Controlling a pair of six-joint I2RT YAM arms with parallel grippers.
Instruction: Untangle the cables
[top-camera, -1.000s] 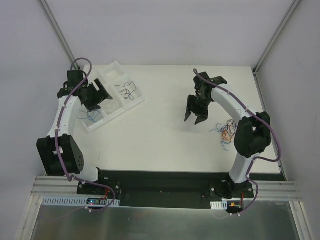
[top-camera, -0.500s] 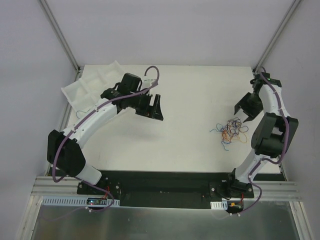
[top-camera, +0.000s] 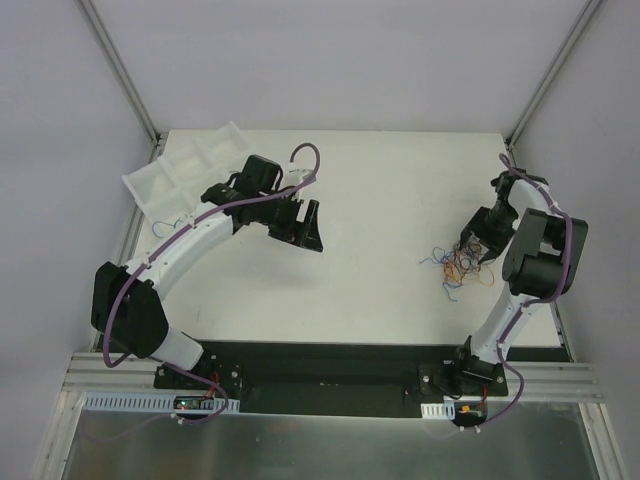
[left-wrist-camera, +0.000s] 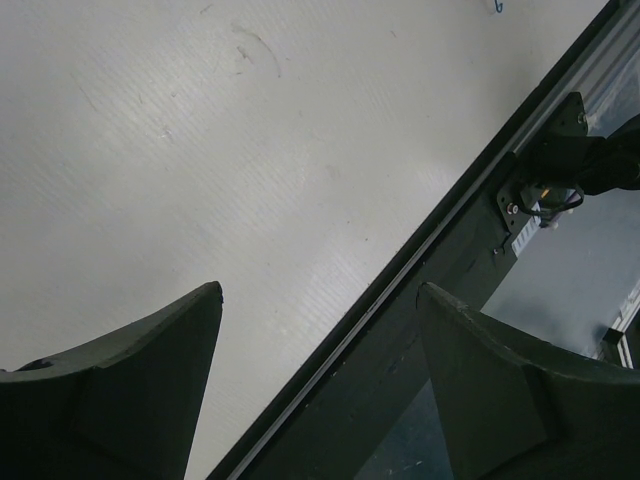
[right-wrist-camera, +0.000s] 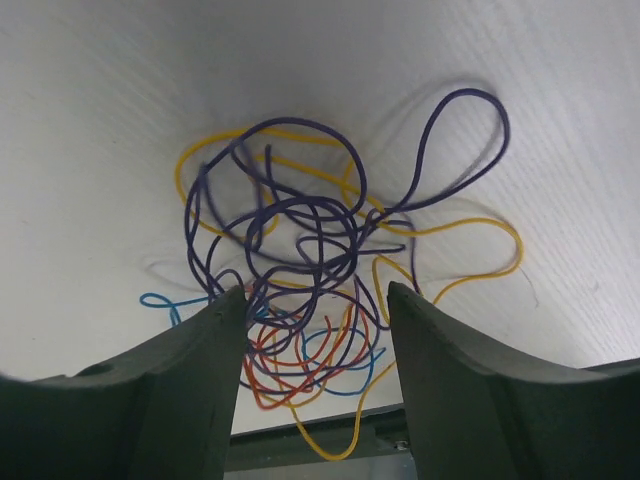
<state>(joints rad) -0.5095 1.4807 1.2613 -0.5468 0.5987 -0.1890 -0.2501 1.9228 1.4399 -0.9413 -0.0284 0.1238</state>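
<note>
The cables lie in one tangle on the white table at the right: thin purple, yellow, orange-red and blue wires looped through each other. My right gripper hangs just over the tangle's far side. It is open, its jaws stand either side of the purple and orange loops, and it holds nothing. My left gripper is open and empty over bare table left of centre. In the left wrist view it looks down at the table's near black edge.
A white compartment tray sits at the back left corner, partly behind the left arm. A loose blue wire lies in a near compartment. The black base rail runs along the table's front edge.
My left gripper left the tray and swung out to the table's middle. My right gripper went to the far right edge, then came down over the tangle. The tray sits further back left.
</note>
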